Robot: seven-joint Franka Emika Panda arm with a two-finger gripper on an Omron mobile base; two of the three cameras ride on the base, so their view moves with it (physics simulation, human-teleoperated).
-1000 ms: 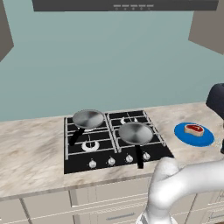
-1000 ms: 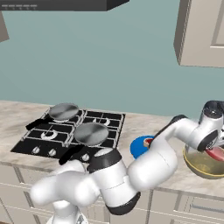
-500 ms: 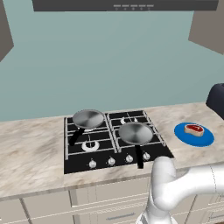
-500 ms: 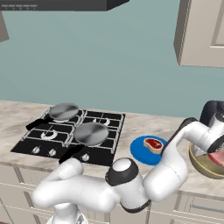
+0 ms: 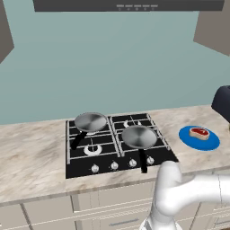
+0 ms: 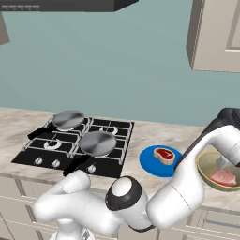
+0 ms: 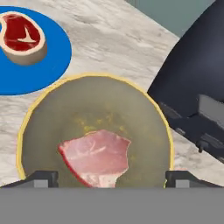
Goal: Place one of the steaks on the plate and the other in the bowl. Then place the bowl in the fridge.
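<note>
Hovering right over the olive bowl (image 7: 94, 131), the gripper (image 7: 111, 178) has its two dark fingertips (image 7: 41, 178) spread wide apart at the rim, clutching nothing at all. Two steaks on show: the pale pink steak (image 7: 97, 156) lies flat in the bowl's dark inside, and the red steak (image 7: 22, 38) with its whitish fat rim sits on the blue plate (image 7: 52, 65). One plate, one bowl, side by side and very close on the marble counter (image 5: 31, 157). Over on the left, the black gas hob (image 5: 114, 143) carries two grey frying pans, the rear pan (image 5: 90, 121) and the front pan (image 5: 139, 136). A dark rounded appliance (image 7: 199, 87) stands just beside the bowl.
</note>
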